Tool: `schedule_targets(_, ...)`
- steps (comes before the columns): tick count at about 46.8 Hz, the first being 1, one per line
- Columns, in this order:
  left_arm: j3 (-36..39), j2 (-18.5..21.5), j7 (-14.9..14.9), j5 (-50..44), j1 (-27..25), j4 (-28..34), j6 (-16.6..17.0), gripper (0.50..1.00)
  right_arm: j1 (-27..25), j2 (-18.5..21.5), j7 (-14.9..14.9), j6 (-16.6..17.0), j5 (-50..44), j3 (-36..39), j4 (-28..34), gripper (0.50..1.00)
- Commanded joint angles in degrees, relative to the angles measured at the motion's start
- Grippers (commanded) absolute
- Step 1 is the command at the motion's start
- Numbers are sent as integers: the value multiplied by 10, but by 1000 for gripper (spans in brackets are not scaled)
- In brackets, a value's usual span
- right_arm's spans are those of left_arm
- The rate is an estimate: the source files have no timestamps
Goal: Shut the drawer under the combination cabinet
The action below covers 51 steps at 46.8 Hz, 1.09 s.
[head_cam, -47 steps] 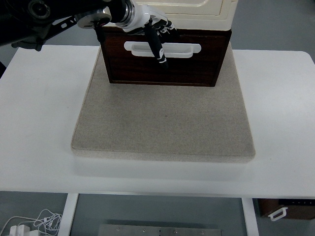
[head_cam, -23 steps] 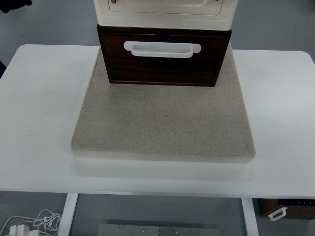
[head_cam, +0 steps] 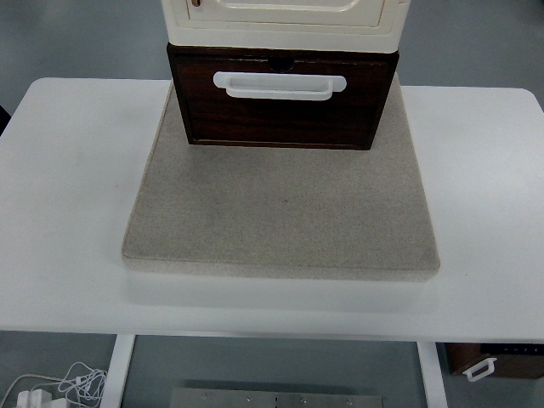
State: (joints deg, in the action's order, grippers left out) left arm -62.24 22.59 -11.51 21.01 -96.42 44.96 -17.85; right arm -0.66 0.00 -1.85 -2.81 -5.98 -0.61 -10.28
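1. No robot hand is to be seen anywhere over the white table (head_cam: 68, 212), so the state of the fingers cannot be told, nor which arm is the nearer to the work.
2. Nearest on the table a grey mat (head_cam: 285, 212) is laid, flat and bare over its front part.
3. At the mat's far end the drawer (head_cam: 280, 106) is found — a dark brown box front, set directly under the cream cabinet (head_cam: 285, 21).
4. Across the upper part of the drawer front a white handle (head_cam: 279, 85) is fixed, its long axis running left to right, parallel with the table's near edge.
5. The drawer front appears to sit flush with the cabinet above it, though from this high angle it cannot be said for certain whether it is fully shut.
6. If any travel is left, it is judged that the push must be directed away from the near edge, straight at the drawer front — an approach from either side edge would have to be brought round to face it squarely.
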Motion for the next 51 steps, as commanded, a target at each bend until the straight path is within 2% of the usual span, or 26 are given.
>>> schedule_targets(1, 1, 19, 46, -4, -1, -28, 40, 1000, 0, 0, 0, 0, 0, 0, 0, 952)
schedule_targets(9, 1, 33, 105, -6, 7, -90, 126, 1000, 0, 0, 0, 0, 0, 0, 0, 952)
schedule_targets(13, 2, 33, 117, -9, 16, -131, 168, 1000, 0, 0, 0, 0, 0, 0, 0, 952)
schedule_targets(18, 3, 31, 123, -46, 35, -184, 190, 1000, 0, 0, 0, 0, 0, 0, 0, 952)
schedule_targets(24, 6, 28, 123, -129, 76, -221, 192, 1000, 0, 0, 0, 0, 0, 0, 0, 952)
schedule_targets(33, 6, 25, 123, -231, 156, -225, 192, 1000, 0, 0, 0, 2, 0, 2, 0, 952)
schedule_targets(51, 4, -23, 117, -287, 297, -228, 168, 1000, 0, 0, 0, 3, 0, 1, 0, 952)
